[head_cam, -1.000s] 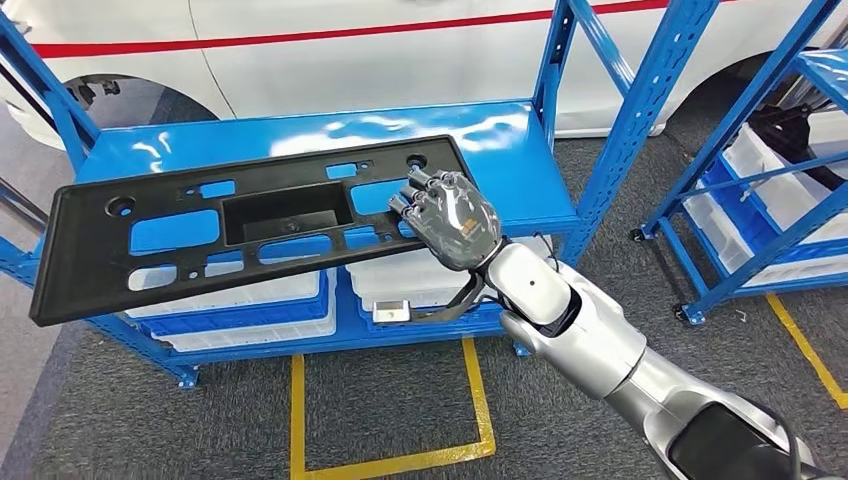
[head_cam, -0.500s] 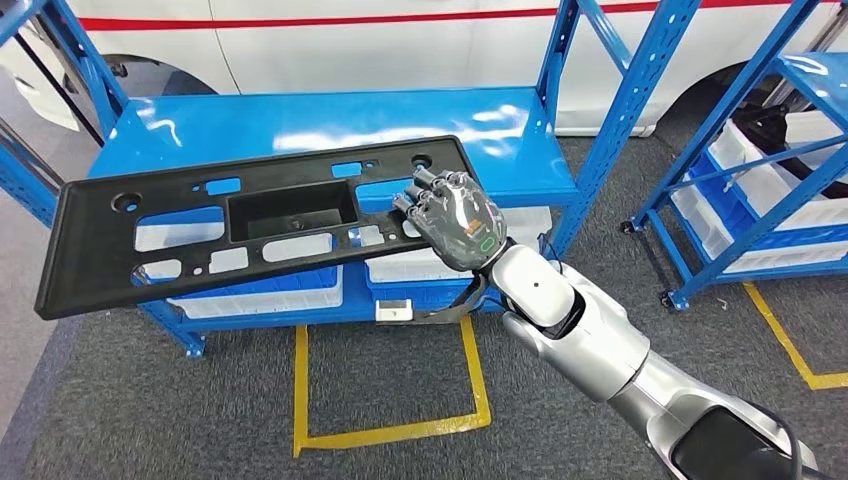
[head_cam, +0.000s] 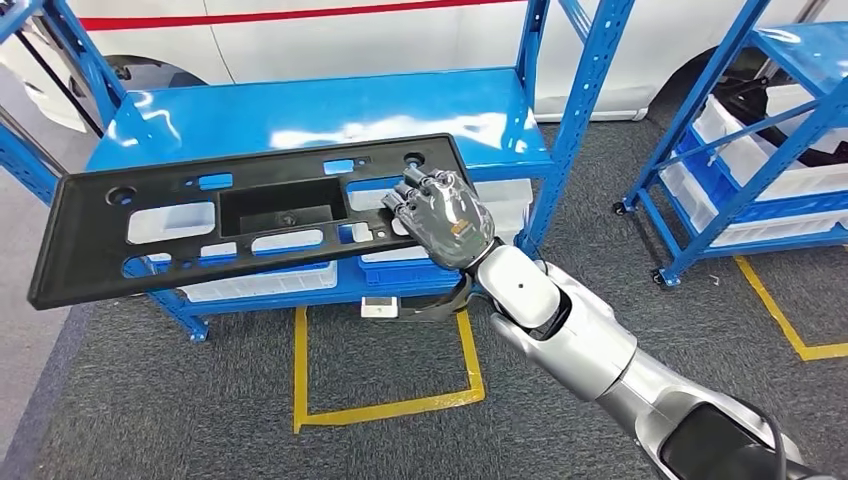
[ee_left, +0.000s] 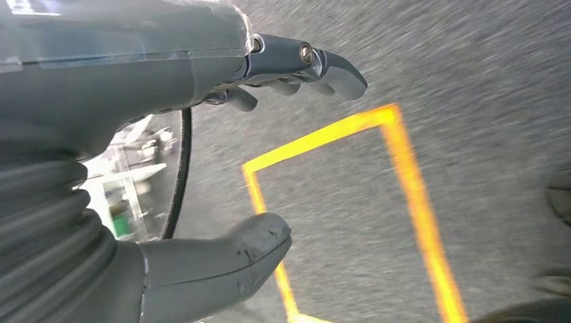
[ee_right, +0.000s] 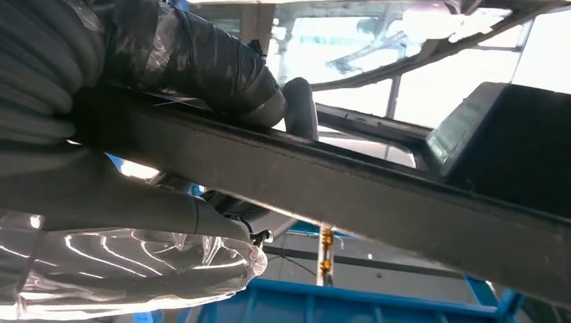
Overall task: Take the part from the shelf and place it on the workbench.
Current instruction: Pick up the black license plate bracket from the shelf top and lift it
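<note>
Stretching from the left edge to the centre of the head view, the part (head_cam: 250, 218), a long flat black plastic panel pierced with rectangular cut-outs and a recessed tray, hangs in front of the glossy blue metal shelf (head_cam: 320, 110). At its right end the right hand (head_cam: 445, 215) grips its edge, fingers wrapped over it. Over speckled grey carpet and yellow floor tape (ee_left: 411, 195), the left hand (ee_left: 202, 155) holds nothing, fingers apart.
</note>
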Controlling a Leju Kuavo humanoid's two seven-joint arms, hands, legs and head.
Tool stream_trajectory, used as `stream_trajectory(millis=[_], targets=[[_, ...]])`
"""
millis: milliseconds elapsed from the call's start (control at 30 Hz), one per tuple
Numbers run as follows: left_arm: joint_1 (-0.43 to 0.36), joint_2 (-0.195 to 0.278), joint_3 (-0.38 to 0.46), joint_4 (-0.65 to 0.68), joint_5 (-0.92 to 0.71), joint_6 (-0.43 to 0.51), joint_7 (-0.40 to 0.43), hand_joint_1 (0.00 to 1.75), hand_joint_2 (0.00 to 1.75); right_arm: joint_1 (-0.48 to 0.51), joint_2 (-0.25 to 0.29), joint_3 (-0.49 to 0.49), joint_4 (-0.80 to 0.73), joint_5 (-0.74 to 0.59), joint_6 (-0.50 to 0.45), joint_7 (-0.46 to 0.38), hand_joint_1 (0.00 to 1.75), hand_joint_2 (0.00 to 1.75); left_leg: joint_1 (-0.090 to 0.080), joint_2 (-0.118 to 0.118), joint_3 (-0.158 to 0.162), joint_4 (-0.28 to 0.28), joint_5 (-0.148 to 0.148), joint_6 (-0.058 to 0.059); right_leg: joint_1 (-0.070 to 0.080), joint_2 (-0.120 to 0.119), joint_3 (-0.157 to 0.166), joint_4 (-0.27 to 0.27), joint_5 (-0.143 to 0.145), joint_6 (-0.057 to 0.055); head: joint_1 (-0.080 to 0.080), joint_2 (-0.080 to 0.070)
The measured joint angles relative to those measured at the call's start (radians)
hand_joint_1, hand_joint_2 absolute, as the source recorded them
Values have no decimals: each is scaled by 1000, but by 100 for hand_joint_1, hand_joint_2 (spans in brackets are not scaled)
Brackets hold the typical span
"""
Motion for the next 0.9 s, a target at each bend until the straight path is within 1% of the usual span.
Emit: stream_trajectory(millis=[33,67,100,133,167,200,233,267,300,333,367,400,433,467,500,533,567,600,633,667,700,733,767,800,833,867,900], targets=[[1,0,-1,2,0,6,0,0,175,-1,-1,0,0,-3,-2,1,175,175,4,-1,-18,69,-56,-12,-3,-3,-23,-5,24,-8,0,0],[-2,1,-3,11,0,22,0,0,175,1,-2,-1,0,-8,-3,-2,175,175,9,-3,-33,148,-113,-21,-8,-5,-49,-7,49,-13,-1,0],[-10,3,-4,28,0,47,2,0,175,2,-4,-2,0,-13,-3,-5,175,175,16,-3,-41,225,-160,-31,-10,-8,-79,-6,74,-15,-1,0],[-22,8,-4,54,0,81,4,0,175,3,-5,-2,-1,-18,-3,-9,175,175,21,-3,-29,266,-160,-37,-12,-8,-103,-2,91,-11,-1,0],[-36,15,-4,85,0,115,10,0,175,4,-5,-1,-2,-19,-1,-11,175,175,24,-3,5,240,-130,-39,-14,-9,-121,2,102,-6,-1,0],[-51,23,-4,115,0,143,14,0,175,3,-5,-1,-4,-19,0,-11,175,175,27,-4,56,184,-111,-41,-15,-10,-135,7,112,-1,-2,0],[-64,30,-4,142,0,161,16,0,175,3,-5,-1,-7,-19,2,-11,175,175,27,-4,117,106,-113,-41,-15,-11,-147,13,121,5,-1,0],[-75,35,-5,166,1,172,17,0,175,2,-5,-1,-9,-19,2,-10,175,175,27,-6,164,39,-126,-37,-15,-11,-154,16,130,12,-1,0],[-82,41,-5,187,1,178,17,0,175,1,-5,-2,-11,-19,3,-10,175,175,25,-8,195,-9,-143,-32,-13,-10,-156,17,139,19,-1,0],[-87,46,-5,206,1,182,16,0,175,0,-5,-2,-12,-21,3,-10,175,175,21,-9,207,-34,-152,-25,-13,-10,-157,14,150,26,-1,0],[-90,51,-5,224,1,185,16,0,175,-1,-6,-2,-12,-23,3,-10,175,175,21,-10,200,-35,-145,-14,-14,-9,-158,9,160,33,-1,0],[-92,55,-4,239,2,188,15,0,175,-2,-6,-2,-12,-26,4,-10,175,175,21,-7,192,-37,-135,-5,-15,-8,-162,9,159,38,-1,0],[-94,59,-4,252,2,190,15,0,175,-3,-7,-3,-12,-30,5,-10,175,175,21,-5,182,-37,-122,6,-17,-6,-171,20,138,42,0,0],[-96,63,-4,264,2,191,14,0,175,-4,-7,-4,-11,-33,6,-11,175,175,21,-2,168,-39,-108,16,-18,-5,-185,52,96,44,0,0],[-97,66,-4,275,3,191,13,0,175,-5,-8,-4,-11,-36,7,-11,175,175,20,1,152,-38,-94,23,-18,-4,-201,106,40,45,0,0],[-97,70,-4,285,3,192,13,0,175,-5,-8,-4,-11,-38,8,-12,175,175,17,1,135,-37,-79,28,-17,-3,-217,173,-12,46,0,0],[-98,73,-3,294,4,192,12,0,175,-5,-8,-4,-11,-39,9,-13,175,175,14,2,116,-35,-65,31,-16,-2,-229,239,-45,46,0,0],[-99,75,-3,303,4,192,11,0,175,-6,-8,-4,-11,-39,9,-13,175,175,11,2,97,-33,-53,32,-15,-1,-229,286,-52,46,0,0],[-100,77,-3,310,4,193,11,0,175,-6,-8,-4,-11,-40,10,-14,175,175,7,2,79,-30,-42,32,-12,0,-214,302,-37,42,0,0],[-100,79,-3,316,5,193,11,0,175,-7,-8,-4,-10,-41,10,-15,175,175,4,2,61,-26,-31,32,-9,0,-182,282,-12,37,0,0],[-101,80,-3,322,5,193,11,0,175,-9,-7,-4,-11,-43,11,-17,175,175,2,1,46,-22,-21,31,-4,1,-132,228,8,27,-1,0],[-101,81,-2,328,6,193,10,0,175,-13,-7,-4,-11,-45,11,-18,175,175,-2,1,34,-20,-12,29,1,1,-74,153,9,16,-1,0],[-102,82,-2,332,6,193,10,0,175,-17,-7,-4,-11,-47,12,-19,175,175,-4,0,26,-18,-3,26,6,0,-25,84,0,9,-1,0],[-102,82,-2,336,7,194,9,0,175,-21,-7,-4,-12,-49,12,-20,175,175,-4,0,21,-19,7,21,11,0,6,33,-12,3,-1,0],[-103,83,-1,340,7,194,9,0,175,-25,-7,-4,-12,-51,12,-20,175,175,-3,1,18,-22,18,16,14,-1,18,5,-19,0,-1,0],[-103,83,1,342,7,195,8,0,175,-29,-7,-4,-12,-53,13,-20,175,175,-2,1,17,-28,29,10,15,-2,14,-5,-11,-2,-1,0],[-103,84,3,344,7,196,8,0,175,-33,-6,-4,-11,-54,14,-21,175,175,-1,0,14,-29,31,3,14,-4,7,-11,2,-6,0,0]])
